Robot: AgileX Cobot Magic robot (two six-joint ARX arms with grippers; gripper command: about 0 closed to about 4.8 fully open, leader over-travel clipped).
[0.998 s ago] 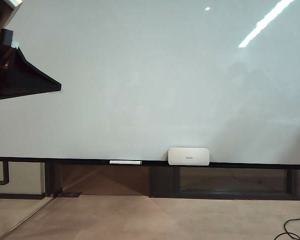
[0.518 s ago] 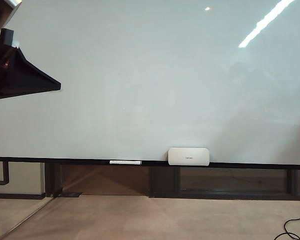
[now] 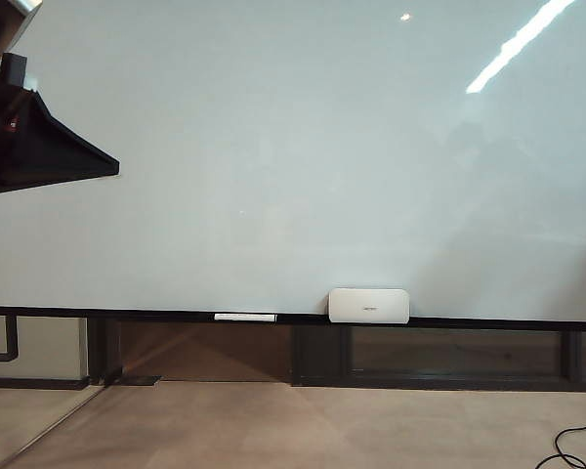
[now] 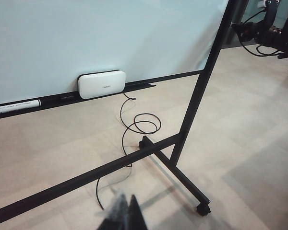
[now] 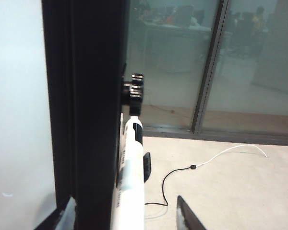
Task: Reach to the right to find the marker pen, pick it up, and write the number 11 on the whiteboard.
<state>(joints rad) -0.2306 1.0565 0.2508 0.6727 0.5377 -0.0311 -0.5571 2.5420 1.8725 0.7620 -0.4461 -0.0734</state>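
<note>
change: none, whiteboard (image 3: 293, 147) still blank
right gripper (image 5: 126, 219): spread around marker pen (image 5: 130, 191) at board edge, not yet pinched
left gripper (image 4: 127, 216): pressed together, idle, facing board

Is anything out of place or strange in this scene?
Nothing is damaged. A loose black cable lies looped on the floor below the glossy whiteboard. The white marker pen stands upright by the board's black post, inside the open right pincer. The left pincer hangs above the floor.
</note>
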